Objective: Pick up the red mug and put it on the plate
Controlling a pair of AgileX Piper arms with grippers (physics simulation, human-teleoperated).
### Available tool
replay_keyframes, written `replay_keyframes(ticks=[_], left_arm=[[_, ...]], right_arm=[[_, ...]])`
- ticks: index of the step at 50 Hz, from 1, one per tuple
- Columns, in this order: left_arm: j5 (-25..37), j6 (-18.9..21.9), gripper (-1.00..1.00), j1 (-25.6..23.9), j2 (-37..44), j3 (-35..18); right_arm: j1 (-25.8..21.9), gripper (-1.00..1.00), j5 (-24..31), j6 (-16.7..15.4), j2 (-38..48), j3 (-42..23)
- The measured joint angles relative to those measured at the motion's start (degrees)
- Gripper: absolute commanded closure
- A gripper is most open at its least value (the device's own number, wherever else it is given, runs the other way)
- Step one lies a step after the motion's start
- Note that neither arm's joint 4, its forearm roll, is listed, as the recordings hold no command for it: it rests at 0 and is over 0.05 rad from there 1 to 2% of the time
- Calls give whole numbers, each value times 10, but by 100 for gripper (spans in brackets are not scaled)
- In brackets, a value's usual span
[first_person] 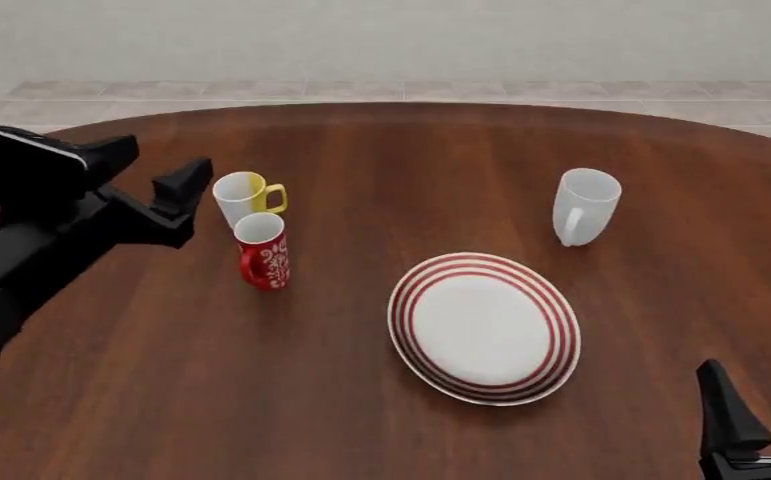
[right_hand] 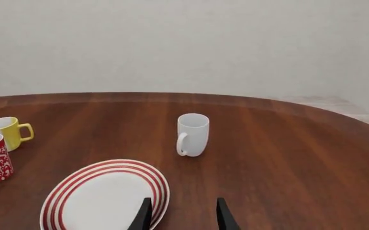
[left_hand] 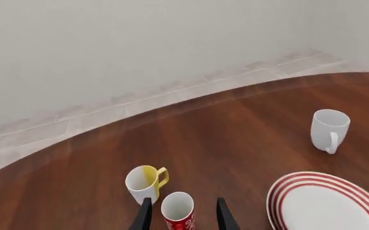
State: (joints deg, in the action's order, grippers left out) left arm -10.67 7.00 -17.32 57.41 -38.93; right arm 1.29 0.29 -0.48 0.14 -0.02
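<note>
A round, dark reddish-brown wooden counter (first_person: pixel 358 400) fills the scene. Behind it run a pale tiled floor strip (first_person: pixel 385 90) and a plain off-white wall (first_person: pixel 385 30).

Right of centre on the counter lies the wide round white plate with concentric red rings around its rim (first_person: pixel 485 327), nothing on it. The black left arm (first_person: pixel 38 230) reaches in from the left side. Its gripper (left_hand: pixel 183 215) has its fingers (left_hand: pixel 144 215) spread apart, and in the left wrist view the tall red mug with a white ornamental pattern and white inside (first_person: pixel 264 251) stands between them, not yet held. The mug stands upright left of the plate, well apart from it. Just beside it, farther from the arms, is a white mug with a yellow handle (first_person: pixel 246 196). A plain white mug (first_person: pixel 584 205) stands beyond the plate to the right.

The right gripper (right_hand: pixel 183 215) waits low at the near right edge, its fingers also apart and holding nothing.

The step in hand appears to be closing on the red mug. To do it well, the left fingers should go low enough to bracket the mug's body below the rim, staying clear of the yellow-handled mug. A centred squeeze should stop the tall mug tipping when lifted.
</note>
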Motion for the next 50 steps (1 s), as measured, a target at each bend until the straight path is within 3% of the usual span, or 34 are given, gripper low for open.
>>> replay_keyframes(ticks=[28, 50], left_arm=[[-73, -7, -100, 11, 173, -18], [-117, -10, -100, 27, 239, -7]], right_arm=[[-1, -100, 1, -2, 2, 0], [-1, -100, 2, -3, 1, 0]])
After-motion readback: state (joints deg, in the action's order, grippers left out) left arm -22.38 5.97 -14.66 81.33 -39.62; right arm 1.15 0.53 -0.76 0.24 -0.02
